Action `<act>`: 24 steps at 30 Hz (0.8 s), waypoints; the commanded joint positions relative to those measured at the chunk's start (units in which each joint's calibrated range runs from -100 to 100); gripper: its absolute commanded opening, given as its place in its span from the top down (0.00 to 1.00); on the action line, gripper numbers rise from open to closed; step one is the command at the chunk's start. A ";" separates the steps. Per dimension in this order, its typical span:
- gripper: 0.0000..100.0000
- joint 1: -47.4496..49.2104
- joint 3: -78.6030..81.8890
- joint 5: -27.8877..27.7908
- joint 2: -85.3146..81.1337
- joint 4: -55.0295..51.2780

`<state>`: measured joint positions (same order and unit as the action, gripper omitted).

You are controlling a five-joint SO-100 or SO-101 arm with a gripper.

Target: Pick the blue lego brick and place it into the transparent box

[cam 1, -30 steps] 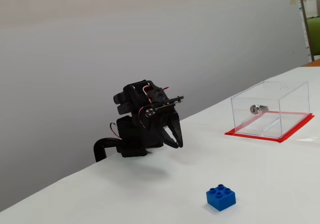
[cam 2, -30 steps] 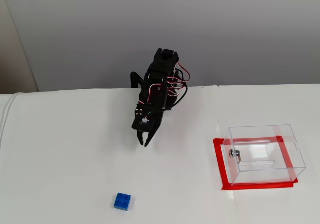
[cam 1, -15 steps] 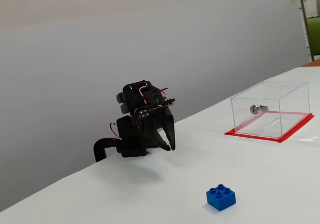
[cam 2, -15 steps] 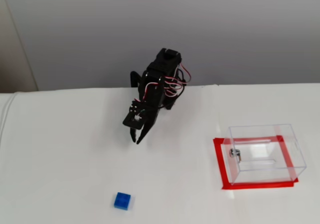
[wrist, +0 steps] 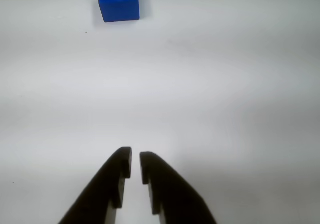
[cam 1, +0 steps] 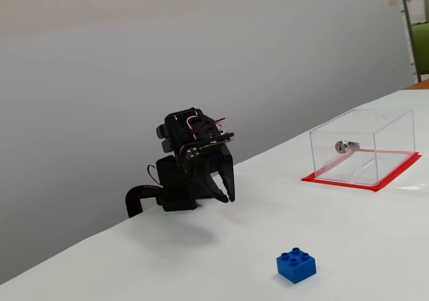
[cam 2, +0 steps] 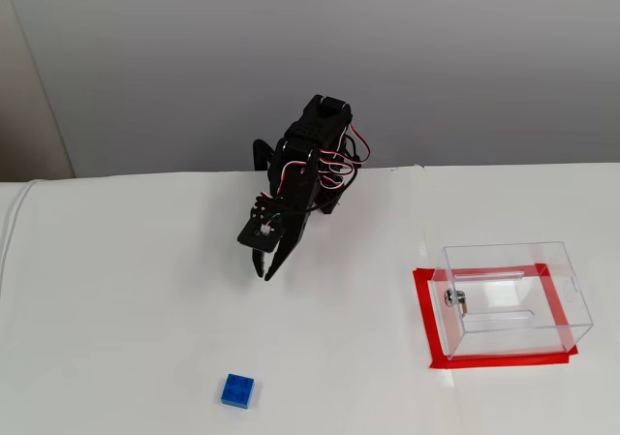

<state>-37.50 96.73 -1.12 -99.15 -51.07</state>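
We see the gripper (wrist: 135, 160) with its fingertips nearly together, a thin slit between them, holding nothing and hanging above the bare table (wrist: 225, 84). It points toward the brick (wrist: 119, 3), which sits studs up at the top of the wrist view, well apart from it. We judge this an aiming pose. The box (cam 2: 511, 297) stands far to the right inside its red tape outline.

So on the white table (cam 2: 116, 290), in a fixed view from above, the small blue plastic lego brick (cam 2: 237, 390) sits near the front edge, the black two-finger gripper (cam 2: 263, 273) well behind it, and the clear acrylic box (cam 2: 513, 297) far off right inside its red tape outline (cam 2: 427, 319).
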 commanded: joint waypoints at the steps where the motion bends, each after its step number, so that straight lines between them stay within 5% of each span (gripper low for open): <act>1: 0.98 0.20 -0.80 0.13 -0.51 1.03; 16: 0.98 0.05 -5.96 1.59 1.11 1.03; 24: 0.98 0.20 -14.55 0.71 26.82 7.99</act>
<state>-37.50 89.32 -0.15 -84.36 -46.53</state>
